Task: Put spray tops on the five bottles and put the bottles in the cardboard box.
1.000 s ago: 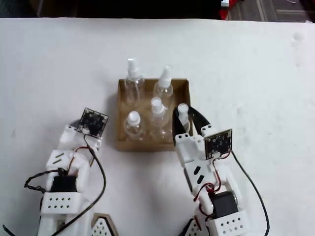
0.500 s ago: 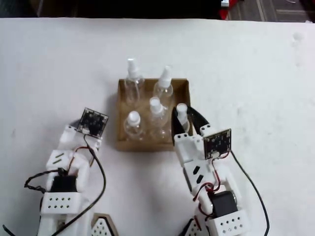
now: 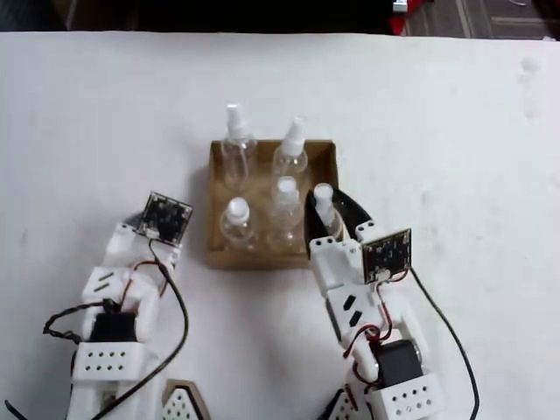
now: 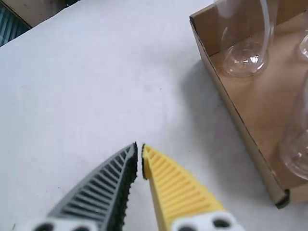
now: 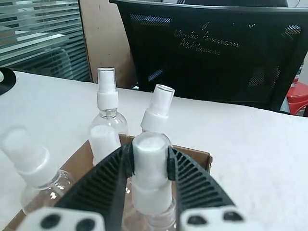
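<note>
Left gripper [image 4: 139,153]: fingers [image 4: 168,183] closed on nothing, over bare counter [image 4: 96,72] just beside the cardboard box [image 4: 230,103]. Right gripper [image 5: 150,161]: fingers [image 5: 197,185] clamped on the spray top of the fifth bottle [image 5: 150,147], at the box's near right corner (base hidden). Beyond, four capped bottles [image 3: 236,219] stood inside. Risks judged: the bottle catching the box wall and tipping, knocking its neighbour [image 3: 284,206], or the top pulling loose, since the hold sat high.

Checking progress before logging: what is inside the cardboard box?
Four spray-topped bottles stand in the cardboard box, plus a fifth bottle clamped by the right gripper; that bottle's base is hidden.
</note>
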Action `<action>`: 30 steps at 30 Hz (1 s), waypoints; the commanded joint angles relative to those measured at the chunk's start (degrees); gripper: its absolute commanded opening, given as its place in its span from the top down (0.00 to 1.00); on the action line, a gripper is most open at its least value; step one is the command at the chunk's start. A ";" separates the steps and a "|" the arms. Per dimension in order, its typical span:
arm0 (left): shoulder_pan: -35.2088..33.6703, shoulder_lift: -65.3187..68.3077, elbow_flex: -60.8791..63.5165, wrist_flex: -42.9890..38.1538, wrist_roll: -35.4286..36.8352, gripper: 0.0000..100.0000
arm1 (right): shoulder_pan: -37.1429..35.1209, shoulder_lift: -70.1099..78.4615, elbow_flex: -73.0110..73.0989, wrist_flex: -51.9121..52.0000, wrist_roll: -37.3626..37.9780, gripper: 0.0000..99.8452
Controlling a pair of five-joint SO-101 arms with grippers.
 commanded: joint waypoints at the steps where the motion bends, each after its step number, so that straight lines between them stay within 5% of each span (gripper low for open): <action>1: 0.66 -0.84 -2.02 -1.32 -0.53 0.97 | -0.40 -0.57 -0.26 -0.84 -0.53 0.98; 30: 0.66 -0.84 -1.93 -1.32 -0.53 0.97 | 3.03 -1.63 0.18 1.80 -0.44 0.98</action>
